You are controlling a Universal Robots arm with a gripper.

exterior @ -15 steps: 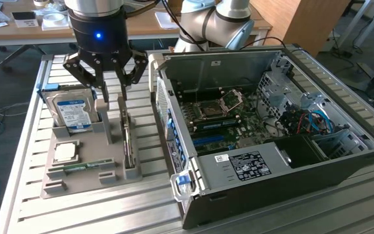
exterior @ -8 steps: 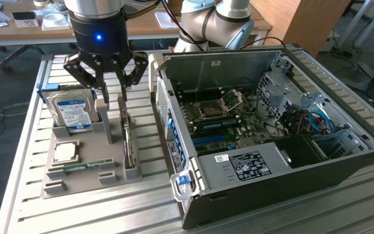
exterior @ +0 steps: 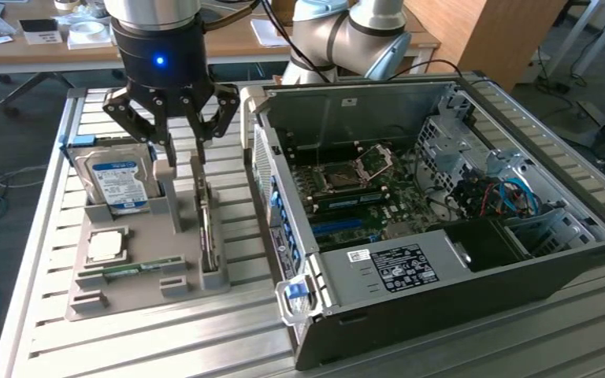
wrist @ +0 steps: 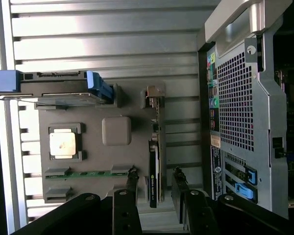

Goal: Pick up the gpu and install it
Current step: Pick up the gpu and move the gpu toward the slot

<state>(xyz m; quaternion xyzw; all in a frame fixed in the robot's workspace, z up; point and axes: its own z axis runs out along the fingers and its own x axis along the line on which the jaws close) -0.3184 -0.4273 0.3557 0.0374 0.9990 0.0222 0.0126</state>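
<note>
The gpu (exterior: 210, 236) is a thin dark card standing on edge in a slot of the grey holder tray (exterior: 139, 224), beside the open computer case (exterior: 439, 260). My gripper (exterior: 183, 153) hangs open just above the card's far end. In the wrist view the gpu (wrist: 155, 161) runs between my two fingers (wrist: 132, 178), one on each side with a gap to each, and my gripper (wrist: 155, 180) is not touching it. The pale bracket end (wrist: 153, 95) sits at the card's far end.
On the tray (wrist: 93, 156) a blue-labelled hard drive (exterior: 116, 183) stands upright, with a processor chip (exterior: 106, 246) and a green memory stick (exterior: 135, 270) lying near it. The case shows its motherboard (exterior: 361, 189) with blue slots (exterior: 339, 228). Its rear panel (wrist: 240, 98) stands close to the tray.
</note>
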